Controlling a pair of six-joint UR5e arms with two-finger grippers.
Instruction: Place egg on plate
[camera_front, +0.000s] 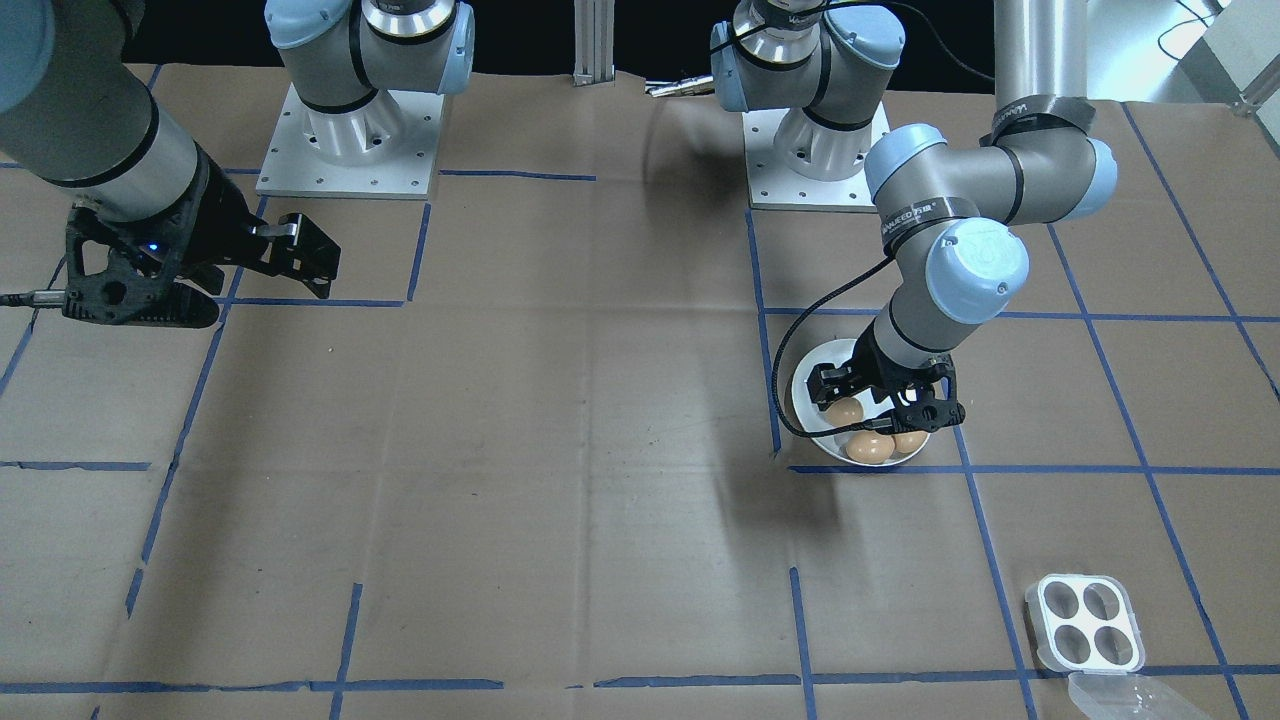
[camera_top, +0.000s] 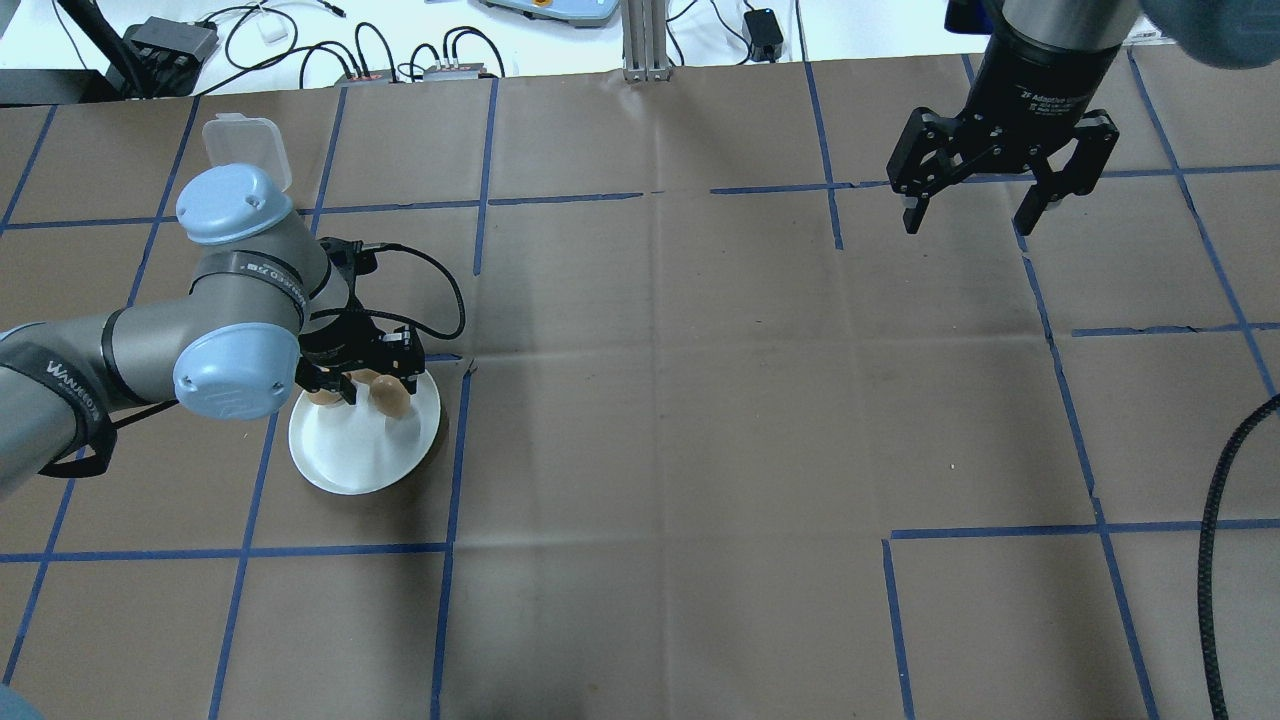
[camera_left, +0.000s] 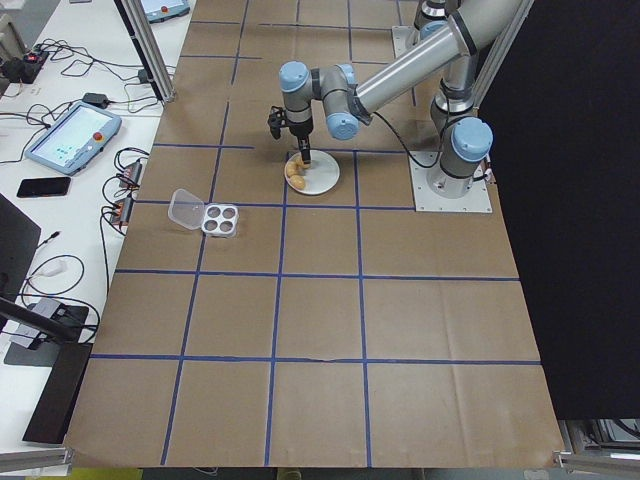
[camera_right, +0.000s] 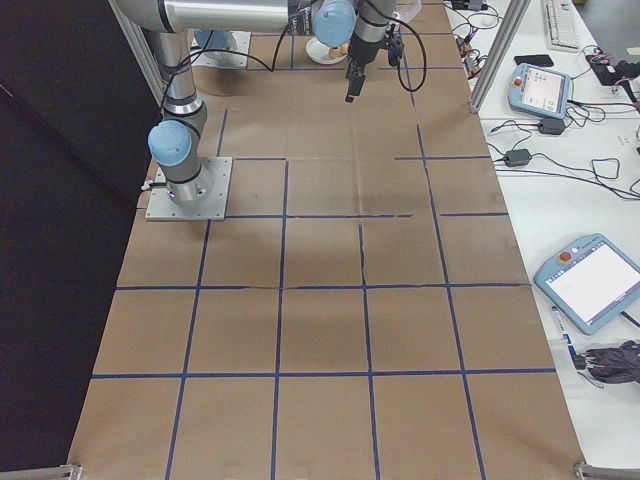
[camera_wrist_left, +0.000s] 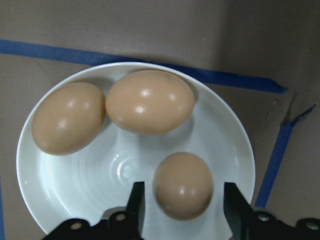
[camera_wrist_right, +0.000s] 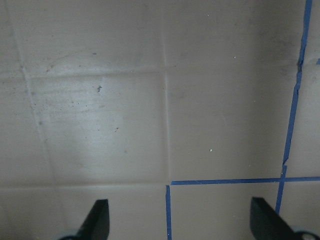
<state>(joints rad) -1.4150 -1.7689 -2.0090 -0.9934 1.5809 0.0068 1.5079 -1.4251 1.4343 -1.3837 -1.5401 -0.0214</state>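
The white plate (camera_wrist_left: 100, 175) holds three brown eggs. Two of them (camera_wrist_left: 68, 117) (camera_wrist_left: 150, 101) lie side by side at its far rim. The third egg (camera_wrist_left: 183, 185) rests on the plate between the fingers of my left gripper (camera_wrist_left: 184, 195), which is open with a small gap on each side. In the front view the left gripper (camera_front: 885, 405) hangs low over the plate (camera_front: 812, 385). My right gripper (camera_top: 968, 215) is far away over bare table, open wide and holding nothing.
A small square four-cup egg tray (camera_front: 1087, 622) stands with all cups vacant near the table's operator-side edge, its clear lid (camera_front: 1125, 695) beside it. Blue tape lines cross the brown paper. A black cable (camera_front: 790, 400) loops from the left wrist beside the plate.
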